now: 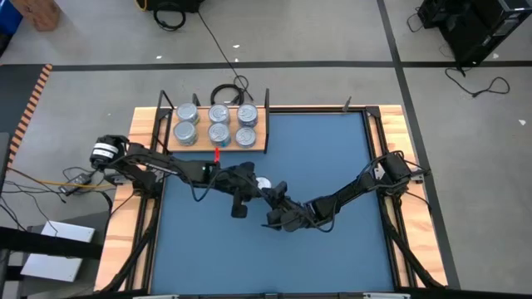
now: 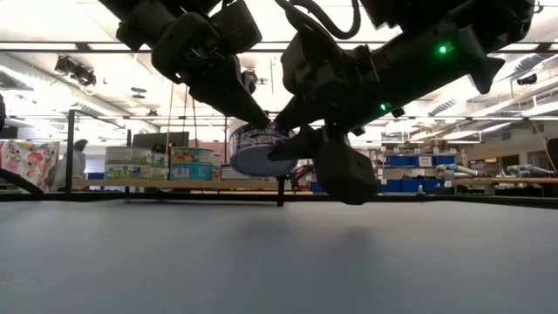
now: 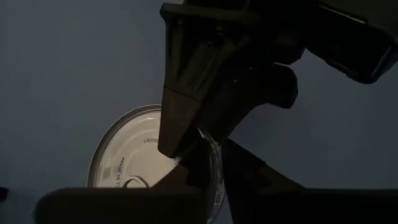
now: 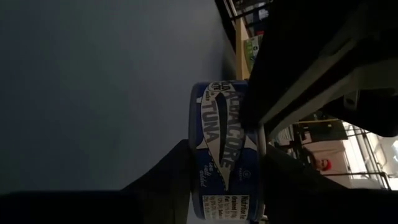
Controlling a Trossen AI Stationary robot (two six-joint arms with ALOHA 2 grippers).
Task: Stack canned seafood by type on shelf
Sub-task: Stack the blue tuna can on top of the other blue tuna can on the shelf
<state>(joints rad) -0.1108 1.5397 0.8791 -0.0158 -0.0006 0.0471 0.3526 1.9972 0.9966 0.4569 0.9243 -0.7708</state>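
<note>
Tin: raised off the blue mat near its centre, pinched between both grippers.
Left gripper: fingers nearly closed on the tin's rim.
Right gripper: fingers part open, pressed against the tin's sides.
Shelf: at the mat's far-left edge, six tins in two rows, all well apart from the arms.
Mat elsewhere: bare out to its right and near edges.
</note>
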